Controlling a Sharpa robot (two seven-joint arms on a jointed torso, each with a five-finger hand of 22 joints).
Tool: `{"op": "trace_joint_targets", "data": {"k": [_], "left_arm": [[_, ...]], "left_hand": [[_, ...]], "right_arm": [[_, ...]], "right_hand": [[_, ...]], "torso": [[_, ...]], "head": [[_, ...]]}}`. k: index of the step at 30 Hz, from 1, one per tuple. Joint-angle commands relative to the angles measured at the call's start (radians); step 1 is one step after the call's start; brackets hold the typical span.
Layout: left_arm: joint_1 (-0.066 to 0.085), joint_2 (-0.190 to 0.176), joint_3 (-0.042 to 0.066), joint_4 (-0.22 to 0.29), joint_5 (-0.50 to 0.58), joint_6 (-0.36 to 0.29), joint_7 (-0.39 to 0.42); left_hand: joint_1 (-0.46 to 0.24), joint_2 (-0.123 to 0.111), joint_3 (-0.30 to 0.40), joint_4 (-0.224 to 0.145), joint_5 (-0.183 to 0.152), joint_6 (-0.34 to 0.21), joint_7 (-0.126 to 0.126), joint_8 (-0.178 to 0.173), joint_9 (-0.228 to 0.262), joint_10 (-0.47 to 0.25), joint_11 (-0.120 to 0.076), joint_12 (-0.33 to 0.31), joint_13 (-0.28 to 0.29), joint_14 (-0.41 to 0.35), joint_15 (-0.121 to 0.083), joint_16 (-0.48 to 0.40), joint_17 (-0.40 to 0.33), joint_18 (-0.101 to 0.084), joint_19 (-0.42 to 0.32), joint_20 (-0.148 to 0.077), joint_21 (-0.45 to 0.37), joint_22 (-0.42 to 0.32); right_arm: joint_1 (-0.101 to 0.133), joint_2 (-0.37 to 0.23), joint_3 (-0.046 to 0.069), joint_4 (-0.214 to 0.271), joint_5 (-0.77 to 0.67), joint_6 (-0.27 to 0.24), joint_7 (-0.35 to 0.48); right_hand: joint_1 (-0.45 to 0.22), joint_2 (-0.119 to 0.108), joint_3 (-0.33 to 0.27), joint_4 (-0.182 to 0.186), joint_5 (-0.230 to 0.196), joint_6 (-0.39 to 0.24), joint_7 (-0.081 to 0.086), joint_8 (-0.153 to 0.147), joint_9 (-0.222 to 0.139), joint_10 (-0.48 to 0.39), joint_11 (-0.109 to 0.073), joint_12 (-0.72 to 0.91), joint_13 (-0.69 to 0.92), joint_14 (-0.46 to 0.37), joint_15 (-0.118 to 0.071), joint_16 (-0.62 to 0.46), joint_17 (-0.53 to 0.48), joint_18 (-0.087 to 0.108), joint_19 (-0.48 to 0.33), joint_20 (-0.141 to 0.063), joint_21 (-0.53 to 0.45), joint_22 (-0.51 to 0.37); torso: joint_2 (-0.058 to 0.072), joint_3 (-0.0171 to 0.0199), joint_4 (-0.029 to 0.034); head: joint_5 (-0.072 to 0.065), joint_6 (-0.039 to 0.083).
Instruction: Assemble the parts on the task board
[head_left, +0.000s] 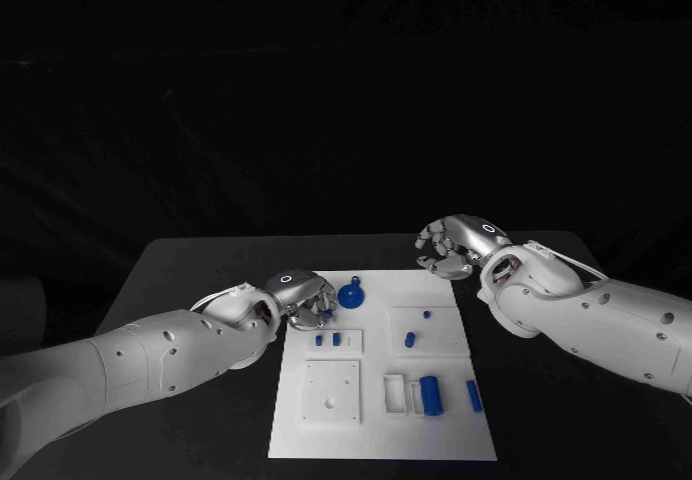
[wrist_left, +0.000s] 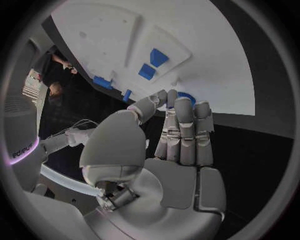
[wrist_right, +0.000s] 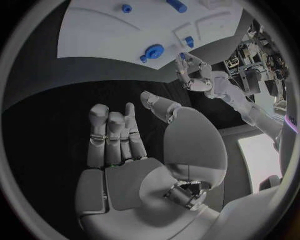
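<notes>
White task board (head_left: 332, 440) is lying on the table; left hand (head_left: 299, 297) is holding a small blue piece, right hand (head_left: 459, 245) is hovering empty, fingers apart.

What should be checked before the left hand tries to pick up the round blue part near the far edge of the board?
1. Left hand is next to the round blue part: ok.
2. Fingertips touch that part: cannot tell.
3. Left hand holds nothing else: not ok.
4. Right hand is away from the part, over the black table: ok.
5. Right hand holds nothing: ok.
6. Task board lies flat: ok.
</notes>
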Motion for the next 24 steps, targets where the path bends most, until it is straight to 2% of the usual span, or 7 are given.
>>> {"op": "trace_joint_targets", "data": {"k": [1, 15, 24], "left_arm": [[-0.002, 0.008, 0.001, -0.006, 0.012, -0.026, 0.023], [-0.011, 0.018, 0.000, -0.025, 0.015, -0.006, 0.025], [-0.022, 0.035, 0.000, -0.041, 0.016, -0.006, 0.020]], "left_hand": [[0.005, 0.012, 0.000, 0.008, 0.002, 0.021, -0.017, 0.006, 0.041, -0.006, 0.003, -0.007, 0.001, 0.004, -0.003, -0.001, 0.001, 0.010, 0.005, -0.036, -0.002, 0.001], [0.006, 0.013, -0.002, 0.008, -0.002, 0.019, -0.016, 0.004, 0.043, -0.007, 0.004, -0.009, 0.003, 0.006, -0.003, 0.000, 0.003, 0.011, 0.007, -0.036, 0.000, 0.004], [0.006, 0.015, -0.003, 0.009, -0.004, 0.018, -0.015, 0.003, 0.044, -0.008, 0.004, -0.010, 0.005, 0.007, -0.003, 0.001, 0.003, 0.011, 0.008, -0.036, 0.000, 0.005]], "right_arm": [[0.000, 0.001, 0.001, 0.002, -0.002, 0.001, 0.007], [0.000, 0.001, 0.001, 0.005, -0.003, 0.001, 0.007], [0.000, 0.003, 0.001, 0.007, -0.004, 0.000, 0.007]], "right_hand": [[0.009, 0.001, 0.005, 0.001, 0.005, -0.012, 0.020, -0.003, -0.002, -0.003, 0.003, -0.002, -0.002, 0.000, 0.008, -0.005, -0.001, 0.054, -0.001, -0.004, -0.005, 0.009], [0.009, 0.001, 0.007, 0.002, 0.005, -0.012, 0.019, -0.002, -0.002, -0.003, 0.003, -0.002, -0.002, 0.000, 0.008, -0.005, -0.002, 0.054, 0.000, -0.004, -0.005, 0.009], [0.009, 0.001, 0.008, 0.003, 0.005, -0.011, 0.019, -0.002, -0.002, -0.002, 0.003, -0.002, -0.002, 0.000, 0.008, -0.005, -0.002, 0.054, 0.000, -0.004, -0.005, 0.009]], "torso": [[-0.001, 0.0010, 0.0007], [-0.001, 0.0011, 0.0010], [-0.001, 0.0007, 0.0011]], "head": [[-0.001, -0.001], [-0.003, -0.003], [-0.002, -0.003]]}}
